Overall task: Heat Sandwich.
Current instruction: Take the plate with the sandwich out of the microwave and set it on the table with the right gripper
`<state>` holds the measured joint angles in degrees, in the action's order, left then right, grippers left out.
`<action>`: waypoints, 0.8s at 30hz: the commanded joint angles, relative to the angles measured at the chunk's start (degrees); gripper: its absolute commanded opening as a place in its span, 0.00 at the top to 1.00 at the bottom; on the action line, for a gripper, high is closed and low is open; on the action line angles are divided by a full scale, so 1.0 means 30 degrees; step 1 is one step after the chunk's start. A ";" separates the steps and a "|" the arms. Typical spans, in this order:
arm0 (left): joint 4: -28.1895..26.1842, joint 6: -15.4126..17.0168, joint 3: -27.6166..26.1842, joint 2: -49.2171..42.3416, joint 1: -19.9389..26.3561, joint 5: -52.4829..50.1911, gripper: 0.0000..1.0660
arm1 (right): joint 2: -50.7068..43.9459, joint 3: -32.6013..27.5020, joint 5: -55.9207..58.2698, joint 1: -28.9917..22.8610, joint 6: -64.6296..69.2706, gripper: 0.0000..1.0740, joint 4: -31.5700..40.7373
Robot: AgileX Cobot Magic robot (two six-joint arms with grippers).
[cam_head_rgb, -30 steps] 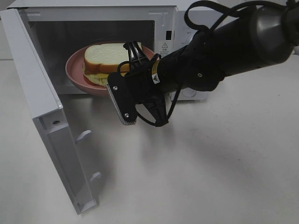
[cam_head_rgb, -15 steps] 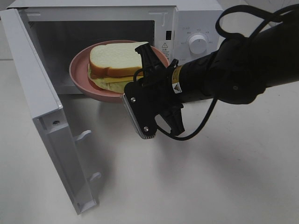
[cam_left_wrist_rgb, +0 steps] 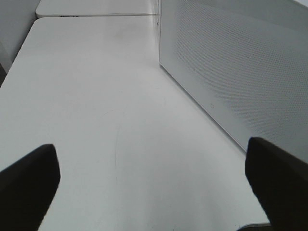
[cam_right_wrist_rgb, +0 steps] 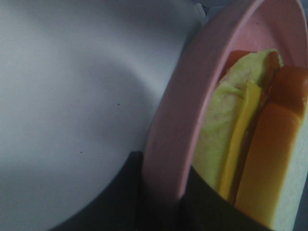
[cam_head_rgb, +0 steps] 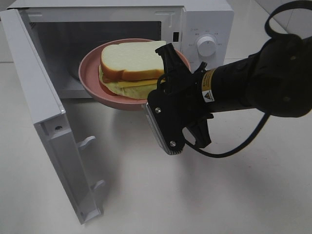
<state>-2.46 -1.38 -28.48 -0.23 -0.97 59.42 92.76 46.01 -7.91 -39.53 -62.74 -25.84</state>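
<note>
The sandwich (cam_head_rgb: 131, 61), white bread with tan crust and a yellow-green filling, lies on a round pink plate (cam_head_rgb: 90, 73). The plate hangs in the air at the mouth of the open microwave (cam_head_rgb: 204, 19). My right gripper (cam_head_rgb: 169, 73) is shut on the plate's right rim. The right wrist view shows that rim (cam_right_wrist_rgb: 178, 110) pinched between the dark fingers (cam_right_wrist_rgb: 125, 192), with the sandwich (cam_right_wrist_rgb: 240, 144) filling beside it. My left gripper (cam_left_wrist_rgb: 154, 187) stands open over bare table, nothing between its fingertips (cam_left_wrist_rgb: 29, 178); the high view does not show it.
The microwave door (cam_head_rgb: 48, 126) swings wide open to the left, reaching towards the table's front. A timer dial (cam_head_rgb: 206, 45) sits on the control panel. In the left wrist view a perforated white panel (cam_left_wrist_rgb: 240, 62) stands beside the left gripper.
My right gripper has carried the plate with the sandwich to the right and outwards from the microwave cavity, a little higher. The grip stays the same.
</note>
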 commanded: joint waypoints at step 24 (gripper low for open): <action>0.0038 -0.0019 0.0076 -0.0420 0.0076 -0.0153 0.05 | -0.7830 -0.4202 0.3667 0.0038 -0.0019 0.98 -0.0115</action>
<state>-2.46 -1.38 -28.48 -0.23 -0.97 59.42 71.16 33.80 3.72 -39.53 -62.74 -25.84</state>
